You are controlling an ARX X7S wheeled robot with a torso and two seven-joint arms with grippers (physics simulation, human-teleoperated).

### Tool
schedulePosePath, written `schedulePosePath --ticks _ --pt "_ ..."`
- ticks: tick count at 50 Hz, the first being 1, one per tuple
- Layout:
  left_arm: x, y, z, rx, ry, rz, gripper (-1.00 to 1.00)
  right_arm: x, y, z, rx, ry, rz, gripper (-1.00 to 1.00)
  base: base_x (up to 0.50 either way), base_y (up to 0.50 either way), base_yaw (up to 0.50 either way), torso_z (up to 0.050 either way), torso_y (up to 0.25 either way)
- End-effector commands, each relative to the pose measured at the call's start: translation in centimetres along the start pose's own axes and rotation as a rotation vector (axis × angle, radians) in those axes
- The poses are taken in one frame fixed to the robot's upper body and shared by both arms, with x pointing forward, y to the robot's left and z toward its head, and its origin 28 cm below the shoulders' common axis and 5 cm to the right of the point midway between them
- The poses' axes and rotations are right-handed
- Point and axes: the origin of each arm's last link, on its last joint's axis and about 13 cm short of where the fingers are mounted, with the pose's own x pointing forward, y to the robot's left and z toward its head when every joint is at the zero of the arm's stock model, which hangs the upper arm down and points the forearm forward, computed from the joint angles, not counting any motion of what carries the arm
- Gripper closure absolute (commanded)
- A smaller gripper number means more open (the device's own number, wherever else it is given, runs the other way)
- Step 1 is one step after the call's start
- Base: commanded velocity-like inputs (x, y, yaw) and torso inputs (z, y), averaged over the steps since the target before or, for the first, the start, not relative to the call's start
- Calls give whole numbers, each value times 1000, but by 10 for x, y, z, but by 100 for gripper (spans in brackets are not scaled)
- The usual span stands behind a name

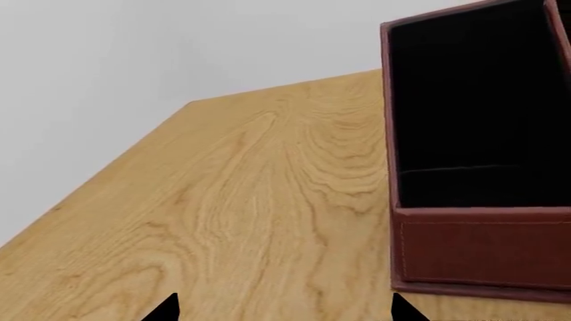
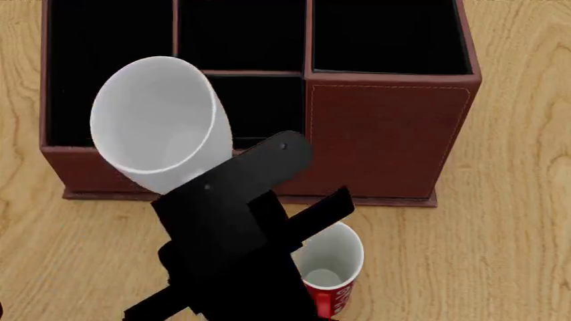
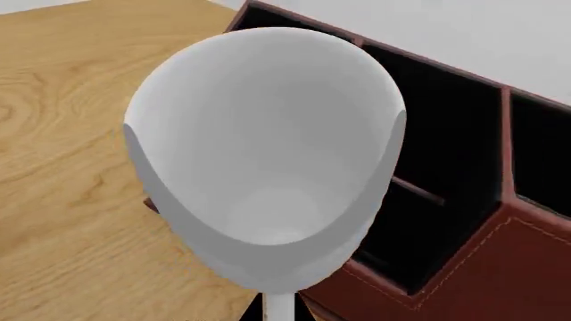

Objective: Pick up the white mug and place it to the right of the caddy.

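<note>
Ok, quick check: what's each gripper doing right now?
Left gripper: fingers spread apart, empty, near the caddy.
Right gripper: shut on the white mug, held tilted above the caddy.

A light wooden table (image 1: 241, 221) with swirling grain stands against a plain pale-grey backdrop (image 1: 134, 53).

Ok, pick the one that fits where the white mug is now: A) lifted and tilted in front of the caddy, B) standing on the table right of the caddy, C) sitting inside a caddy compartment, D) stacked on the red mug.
A: the white mug is held up, tilted, over the caddy front edge.
</note>
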Motion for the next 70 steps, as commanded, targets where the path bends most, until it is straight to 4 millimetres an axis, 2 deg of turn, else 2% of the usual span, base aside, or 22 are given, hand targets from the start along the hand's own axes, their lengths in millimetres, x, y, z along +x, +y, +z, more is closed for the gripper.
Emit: schedulePosePath --ticks 1,22,44,61,65,70 --pt "0 -1 -1 -3 0 -5 -100 -19 -23 10 -11 -19 -134 100 0 0 0 0 0" --pt "0 -3 2 -1 -5 -7 -100 -50 -66 37 -35 -22 -347 100 0 0 0 0 0" --pt "5 -9 3 -12 -12 -24 -100 -76 -107 61 5 29 -486 100 0 0 0 0 0" --pt "4 -11 2 -6 -12 -32 -100 -86 -141 71 74 80 -535 100 0 0 0 0 1" --pt "3 -13 2 -10 -13 -38 -100 -83 -148 72 161 61 -483 100 0 0 0 0 0" --pt "3 -15 3 -7 -17 -47 -100 -83 -162 71 177 76 -541 100 0 0 0 0 2"
